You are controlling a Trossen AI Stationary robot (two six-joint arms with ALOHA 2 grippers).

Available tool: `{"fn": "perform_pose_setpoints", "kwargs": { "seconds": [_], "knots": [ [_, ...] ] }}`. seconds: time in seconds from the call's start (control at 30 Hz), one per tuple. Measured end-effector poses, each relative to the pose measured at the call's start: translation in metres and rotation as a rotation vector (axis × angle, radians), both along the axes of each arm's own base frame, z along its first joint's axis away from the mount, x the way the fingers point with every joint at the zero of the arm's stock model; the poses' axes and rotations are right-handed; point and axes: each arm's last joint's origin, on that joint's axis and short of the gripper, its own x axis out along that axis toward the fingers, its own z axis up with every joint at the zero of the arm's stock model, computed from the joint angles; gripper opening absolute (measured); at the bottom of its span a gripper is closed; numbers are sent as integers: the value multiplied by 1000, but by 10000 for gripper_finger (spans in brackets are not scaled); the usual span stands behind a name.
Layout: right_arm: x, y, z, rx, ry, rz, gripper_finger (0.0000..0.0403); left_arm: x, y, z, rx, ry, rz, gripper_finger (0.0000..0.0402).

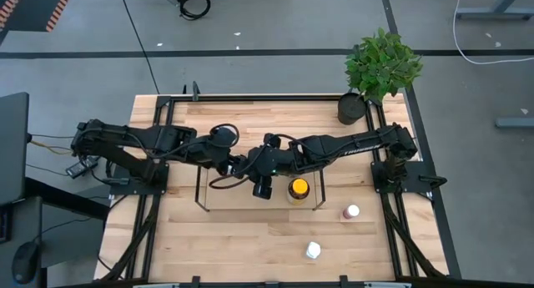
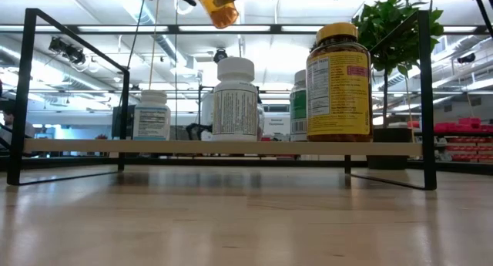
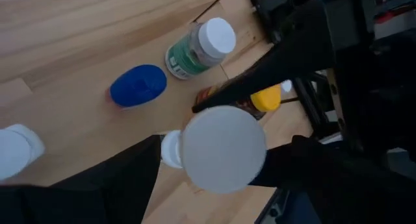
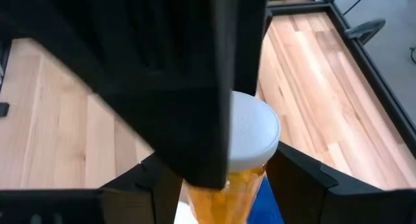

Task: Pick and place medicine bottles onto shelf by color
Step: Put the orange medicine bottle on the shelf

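Two arms of mine, left arm [image 1: 133,142] and right arm [image 1: 350,144], one shelf [image 2: 223,146], one yellow-capped amber bottle [image 2: 339,81], one blue-capped bottle [image 3: 138,85], one orange bottle [image 2: 219,8], five white-capped bottles, three shelved [image 2: 152,116] [image 2: 235,96] [image 2: 299,104], two loose [image 1: 352,211] [image 1: 313,250], one potted plant [image 1: 380,63].

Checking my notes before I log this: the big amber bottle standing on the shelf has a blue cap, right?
Not quite. The big amber bottle standing on the shelf has a yellow cap, not a blue one. The high view shows it from above.

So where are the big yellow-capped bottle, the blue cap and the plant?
Yellow-capped bottle [image 2: 338,85]: low view, on its label.
Blue cap [image 3: 138,85]: left wrist view, middle of the cap's top.
Plant [image 1: 382,64]: high view, on its leaves.
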Motion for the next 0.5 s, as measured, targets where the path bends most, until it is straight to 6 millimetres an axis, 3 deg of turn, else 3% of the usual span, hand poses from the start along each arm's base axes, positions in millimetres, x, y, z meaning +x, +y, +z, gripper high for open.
{"fn": "perform_pose_setpoints", "kwargs": {
  "seconds": [0.5],
  "knots": [
    [0, 1, -1, 16, 6, -3, 208, 5, -1, -5, 3, 23, -1, 310]
  ]
}}
